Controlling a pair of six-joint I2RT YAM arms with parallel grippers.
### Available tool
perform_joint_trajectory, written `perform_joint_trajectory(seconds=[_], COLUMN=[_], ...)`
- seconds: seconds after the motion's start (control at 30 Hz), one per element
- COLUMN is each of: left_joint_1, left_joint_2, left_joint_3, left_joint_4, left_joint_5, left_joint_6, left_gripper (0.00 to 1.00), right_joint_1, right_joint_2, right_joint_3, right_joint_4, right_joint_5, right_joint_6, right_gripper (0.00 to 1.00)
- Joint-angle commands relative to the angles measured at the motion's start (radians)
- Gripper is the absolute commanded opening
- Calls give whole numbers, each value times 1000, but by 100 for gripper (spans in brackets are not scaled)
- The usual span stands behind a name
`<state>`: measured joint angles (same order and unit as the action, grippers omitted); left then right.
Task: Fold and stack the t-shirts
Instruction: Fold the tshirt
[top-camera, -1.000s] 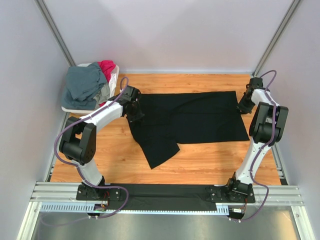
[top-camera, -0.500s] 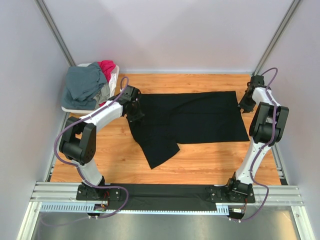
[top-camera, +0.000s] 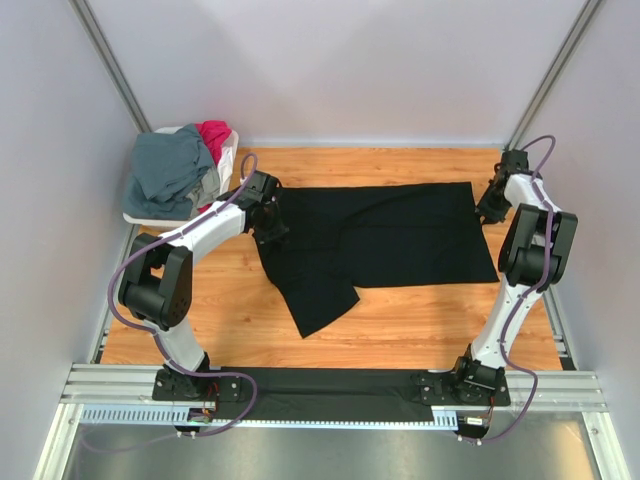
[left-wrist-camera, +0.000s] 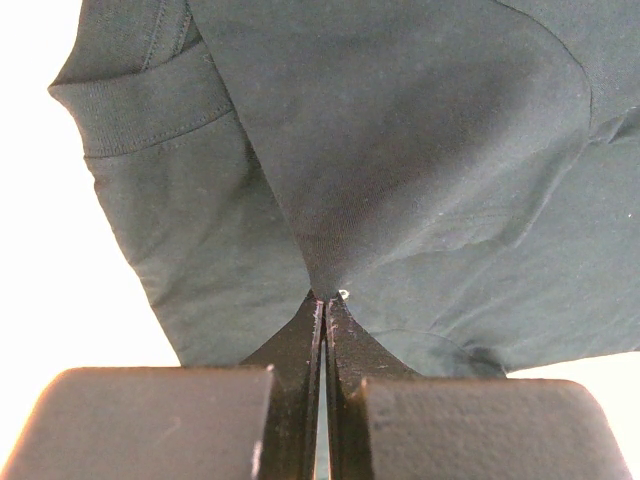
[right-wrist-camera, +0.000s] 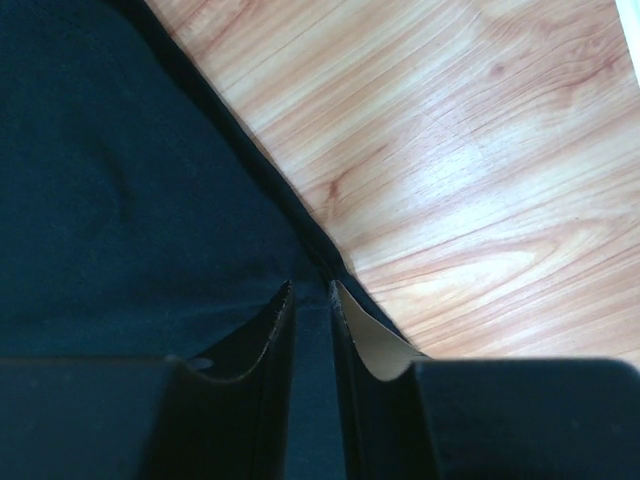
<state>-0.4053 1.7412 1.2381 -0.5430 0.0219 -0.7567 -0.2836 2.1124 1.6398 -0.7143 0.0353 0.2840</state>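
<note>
A black t-shirt (top-camera: 385, 235) lies spread on the wooden table, one flap hanging toward the near side. My left gripper (top-camera: 270, 230) is shut on a pinch of its left edge; in the left wrist view the cloth (left-wrist-camera: 400, 150) rises into a peak between the closed tips of the left gripper (left-wrist-camera: 327, 297). My right gripper (top-camera: 487, 210) hovers at the shirt's right edge. There the right gripper (right-wrist-camera: 312, 287) has its jaws a narrow gap apart over the hem (right-wrist-camera: 240, 150), and the cloth lies flat beneath, not pinched. A grey-blue t-shirt (top-camera: 168, 172) and a magenta-red t-shirt (top-camera: 213, 133) sit piled in the basket.
The white plastic basket (top-camera: 140, 217) stands at the far left corner of the table, close to my left arm. Bare wood (top-camera: 440, 320) shows in front of the shirt and along its right side (right-wrist-camera: 480, 150). Grey walls close the table in on three sides.
My right gripper has shifted a little toward the far side at the shirt's right edge. The left gripper and the shirt have stayed put.
</note>
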Motion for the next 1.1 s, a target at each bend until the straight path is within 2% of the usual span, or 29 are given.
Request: perform_joint_trajectory(seconds=[0.0,0.37,0.4,0.43,0.5,1.07], left_joint_1=[-4,-4,-4,-4,-4,-1], left_joint_2=[3,-2,-3,-6,-12,-80], left_joint_3=[35,38,38,38,38,41], left_joint_4=[-12,-20,-21,-21,-23,-31], left_joint_5=[-4,-10,-8,-11,-16,-20], left_joint_6=[14,13,13,13,13,19], left_gripper=[0,0,0,0,0,0], right_joint_1=[1,1,1,1,1,-2], right_joint_2=[23,54,54,47,38,-64], right_joint_3=[34,29,31,32,34,75], right_joint_4=[6,-7,-5,-5,-8,-88], right_joint_5=[-12,11,11,12,15,58], right_joint_6=[6,-3,-3,-5,-8,-25], right_gripper=[22,21,18,9,0,1])
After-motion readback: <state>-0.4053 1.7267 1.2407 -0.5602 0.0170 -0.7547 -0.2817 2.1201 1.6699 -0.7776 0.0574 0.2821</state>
